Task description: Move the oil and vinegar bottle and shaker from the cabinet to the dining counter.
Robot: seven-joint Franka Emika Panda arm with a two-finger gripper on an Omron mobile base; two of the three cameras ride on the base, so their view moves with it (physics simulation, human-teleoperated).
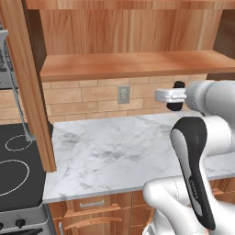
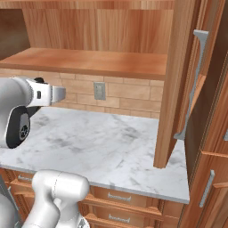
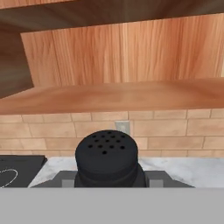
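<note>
A small black shaker with a perforated cap sits between my fingers, and my gripper is shut on it. From the base views the gripper hovers above the marble worktop, in front of and just below the open cabinet's plank shelf. Dark ends of the shaker poke out around the white hand. The shelf surface I can see is bare. The oil and vinegar bottle and the dining counter are out of view.
The short marble worktop lies below, backed by a tan brick wall with an outlet. A cabinet door stands open at the left, another at the right. A black stove adjoins the worktop.
</note>
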